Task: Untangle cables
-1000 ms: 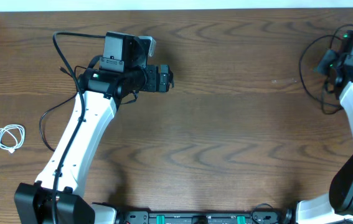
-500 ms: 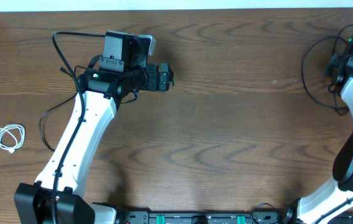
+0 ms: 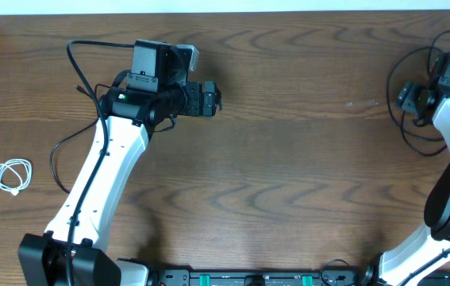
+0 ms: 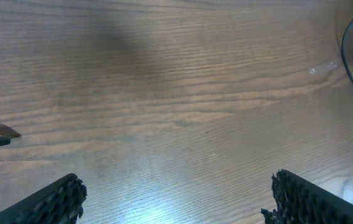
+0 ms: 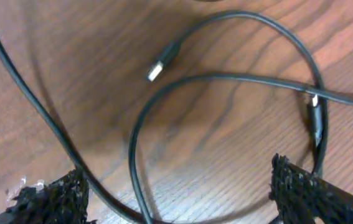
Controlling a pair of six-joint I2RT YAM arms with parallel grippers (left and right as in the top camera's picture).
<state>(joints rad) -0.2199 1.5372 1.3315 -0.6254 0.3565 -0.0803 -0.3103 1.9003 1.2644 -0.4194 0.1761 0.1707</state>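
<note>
Black cables lie in loose loops at the table's far right, around my right gripper. In the right wrist view the black cables cross each other on the wood, with a silver-tipped plug and a second plug. My right gripper stands open, one strand running on the table between its fingers. The white cable is a small coil at the far left edge. My left gripper hangs open over bare wood, nothing in it.
The left arm's thick black wire loops behind it. A strand of the black cables shows at the left wrist view's right edge, next to a small clear scrap. The table's back edge runs along the top.
My right gripper has gone from shut to open and swung left and down, leaving the black cable lying on the table. The left arm has not moved.
</note>
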